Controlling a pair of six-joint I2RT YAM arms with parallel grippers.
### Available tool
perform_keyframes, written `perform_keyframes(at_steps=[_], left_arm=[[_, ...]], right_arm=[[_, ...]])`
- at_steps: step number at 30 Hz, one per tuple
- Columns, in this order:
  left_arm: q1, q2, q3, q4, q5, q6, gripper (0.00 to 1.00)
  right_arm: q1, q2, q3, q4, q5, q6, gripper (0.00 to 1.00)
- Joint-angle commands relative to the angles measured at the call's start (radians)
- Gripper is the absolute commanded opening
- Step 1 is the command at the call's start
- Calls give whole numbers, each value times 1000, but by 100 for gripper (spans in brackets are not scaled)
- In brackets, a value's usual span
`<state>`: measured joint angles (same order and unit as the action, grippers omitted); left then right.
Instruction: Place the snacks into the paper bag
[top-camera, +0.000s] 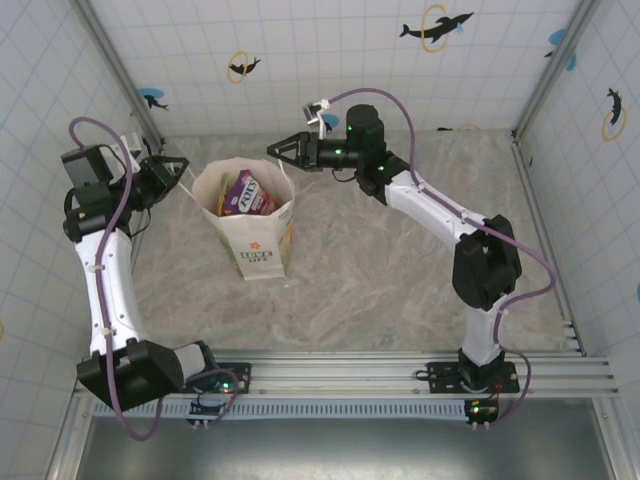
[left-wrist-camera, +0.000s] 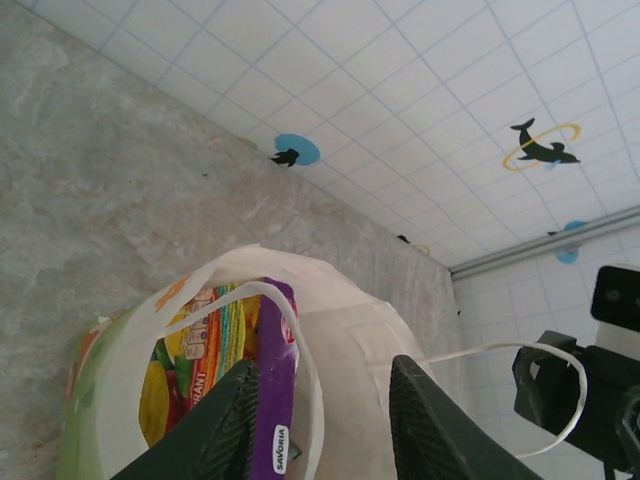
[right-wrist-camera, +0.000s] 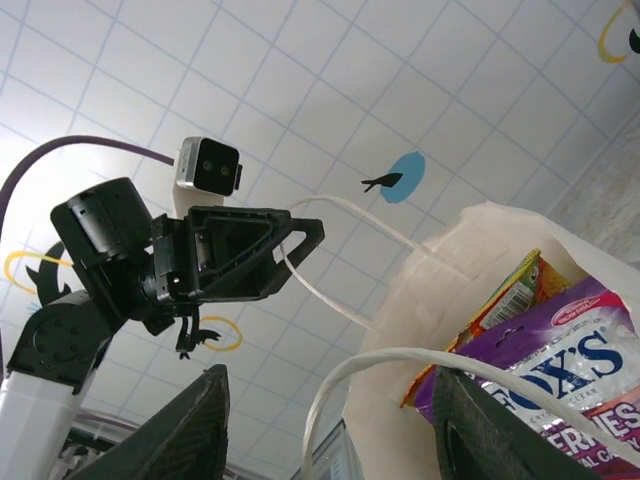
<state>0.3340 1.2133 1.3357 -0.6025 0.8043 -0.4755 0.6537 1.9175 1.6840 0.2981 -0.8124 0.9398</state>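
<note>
The white paper bag (top-camera: 255, 245) stands upright left of the table's middle, its mouth open. Snacks fill it: a purple packet (top-camera: 245, 192) on top, seen also as the purple packet (left-wrist-camera: 275, 380) beside an orange-yellow one (left-wrist-camera: 205, 340). My left gripper (top-camera: 183, 168) hovers at the bag's left rim, open, one thin white handle (left-wrist-camera: 300, 340) looping between its fingers. My right gripper (top-camera: 272, 150) hangs at the far right rim, open, the other handle (right-wrist-camera: 400, 360) arching between its fingers. From the right wrist, the bag (right-wrist-camera: 450, 270) and purple packet (right-wrist-camera: 560, 360) lie just below.
White tiled walls with dolphin stickers (top-camera: 435, 27) close in the back and both sides. The grey marbled tabletop (top-camera: 400, 260) stretches to the right of the bag. A metal rail (top-camera: 400, 375) with both arm bases runs along the near edge.
</note>
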Motion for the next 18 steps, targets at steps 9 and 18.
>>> perform_keyframes(at_steps=[9, 18], left_arm=[[5, -12, -7, 97, 67, -35, 0], [4, -7, 13, 140, 108, -57, 0]], right_arm=[[-4, 21, 60, 36, 15, 1, 15], [-28, -31, 36, 66, 37, -8, 0]])
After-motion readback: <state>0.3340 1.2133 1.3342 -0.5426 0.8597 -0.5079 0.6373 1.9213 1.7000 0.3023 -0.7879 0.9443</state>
